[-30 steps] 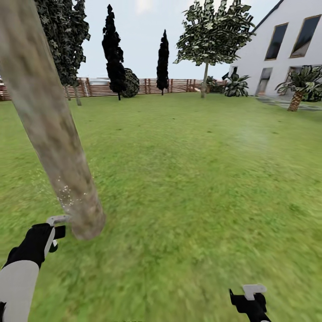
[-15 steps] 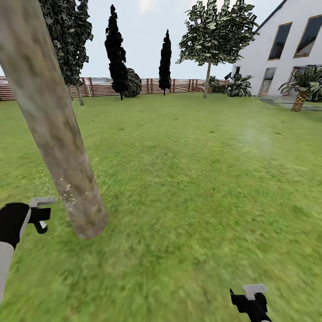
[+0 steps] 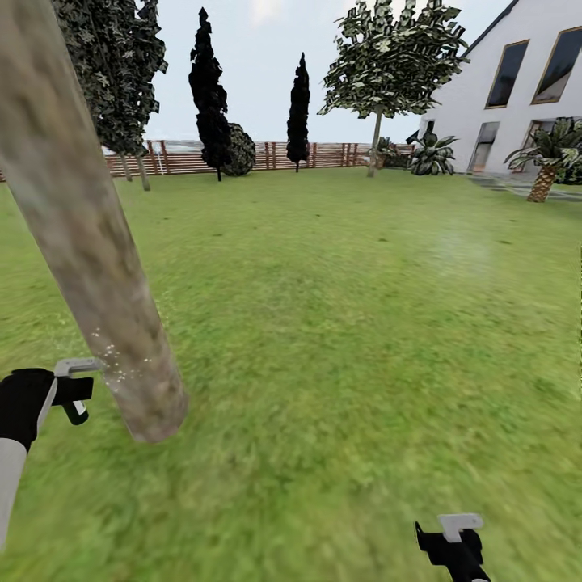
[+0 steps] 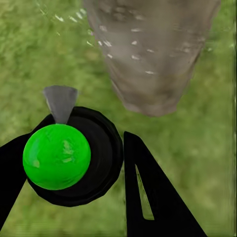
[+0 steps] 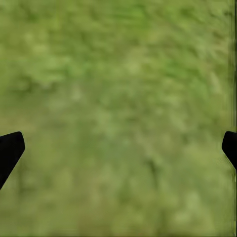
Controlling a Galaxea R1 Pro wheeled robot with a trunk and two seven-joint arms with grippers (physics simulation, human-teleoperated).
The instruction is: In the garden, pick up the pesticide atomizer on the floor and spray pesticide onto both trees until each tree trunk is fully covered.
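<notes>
The near tree trunk (image 3: 89, 242) is a thick mottled beige-grey column leaning across the left of the head view, also seen close up as the trunk (image 4: 153, 54). Whitish pesticide specks (image 3: 121, 364) dot its lower bark. My left gripper (image 3: 74, 394) hangs just left of the trunk's base, shut on the pesticide atomizer (image 4: 57, 156), a black body with a green ball top. Its grey nozzle (image 4: 60, 101) points at the bark. My right gripper (image 3: 453, 540) hovers low at the right, open (image 5: 118, 148) over bare grass. A second leafy tree (image 3: 376, 137) stands far back.
The lawn (image 3: 339, 323) stretches ahead to a brown slatted fence (image 3: 267, 155). Dark cypress-like trees (image 3: 210, 97) and a round bush line the fence. A white house (image 3: 517, 89) and a short palm (image 3: 540, 174) stand at the right.
A second ago my left gripper was closer to the trunk's base; it has drawn back left and slightly up with the atomizer. The specks on the bark sit at about the same height. The right arm is still.
</notes>
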